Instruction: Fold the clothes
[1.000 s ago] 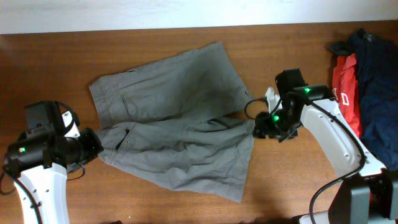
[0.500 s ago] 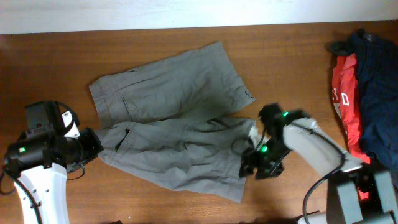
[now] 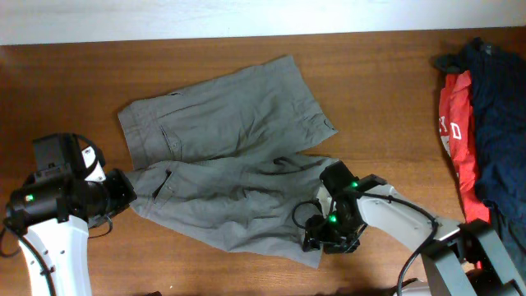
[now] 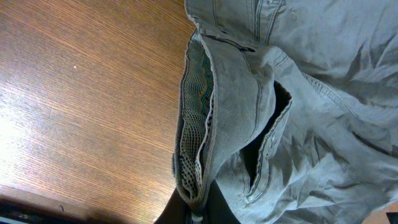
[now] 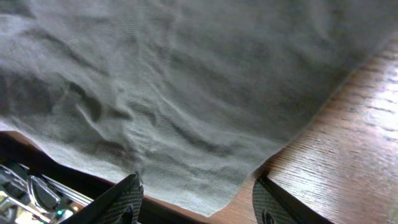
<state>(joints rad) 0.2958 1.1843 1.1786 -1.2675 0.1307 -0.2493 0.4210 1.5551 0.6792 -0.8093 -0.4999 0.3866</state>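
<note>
Shorts (image 3: 230,168), grey-olive: lie spread over the middle of the wooden table (image 3: 386,74), waistband (image 3: 127,140) to the left, both legs running off to the right, the near leg more rumpled than the far one. Sit between the two arms, held at one end and straddled at the other. At the near-left corner of the waistband, meet the left gripper (image 3: 127,193), clenched on the cloth there. At the opposite end, at the near-right hem corner, lie under the right gripper (image 3: 319,238), which is down at the edge of the near leg. From overhead, shows the whole spread and both arms, yet hides how either pair of jaws stands. From the left wrist, shows what overhead cannot: left gripper (image 4: 199,211) at the bottom edge, nipped tight onto the waistband, the band raised off the wood and twisted so that a pale patterned lining (image 4: 189,124) faces the camera, with a pocket opening (image 4: 273,124) gaping just beside it. From the right wrist, fills in the other end: right gripper (image 5: 199,202) released, its two dark fingers (image 5: 127,199) well apart, the hem (image 5: 249,168) lying flat on the table between them and no cloth pinched. Only overhead takes in the far right edge, where a red garment (image 3: 456,131) and a navy garment (image 3: 497,99) lie heaped together, well apart from the shorts.
</note>
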